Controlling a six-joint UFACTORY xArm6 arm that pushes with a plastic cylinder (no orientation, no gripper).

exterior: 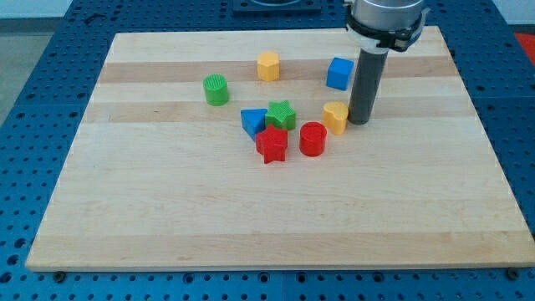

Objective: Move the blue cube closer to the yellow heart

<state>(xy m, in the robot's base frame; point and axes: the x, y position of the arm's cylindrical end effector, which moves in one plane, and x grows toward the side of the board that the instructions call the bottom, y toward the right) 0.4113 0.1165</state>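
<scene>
— Near the tabletop's [167, 226] upper right, where was my tip [361, 122] at that moment?

— It rested on the wood just to the view's right of the yellow heart [335, 117], touching it or very nearly; the rod hid the seam, so I could not say which. The blue cube [339, 73] sat above and slightly to the view's left of the tip, close to the rod's shaft but apart from it.

— And the cube relative to the heart?

— Almost straight above it toward the view's top, with a strip of bare wood between them. The two were near but not touching.

— So which way did the push have to run?

— As I judged it, downward in the view, from the cube's far side toward the heart. The tip stood below the cube, on the wrong side for that. It would have needed to go around to the cube's upper edge without nudging the heart away.

— What about a claw, apart or together?

— None to report. The arm ended in a plain dark rod, so nothing could open or clamp.

— Anything else close by?

— A red cylinder [313, 139], a red star [272, 145], a green star [282, 114] and a second blue block [253, 122] clustered left of the heart. A yellow hexagonal block [268, 66] and a green cylinder [216, 89] lay farther left, well clear of the likely path.
</scene>
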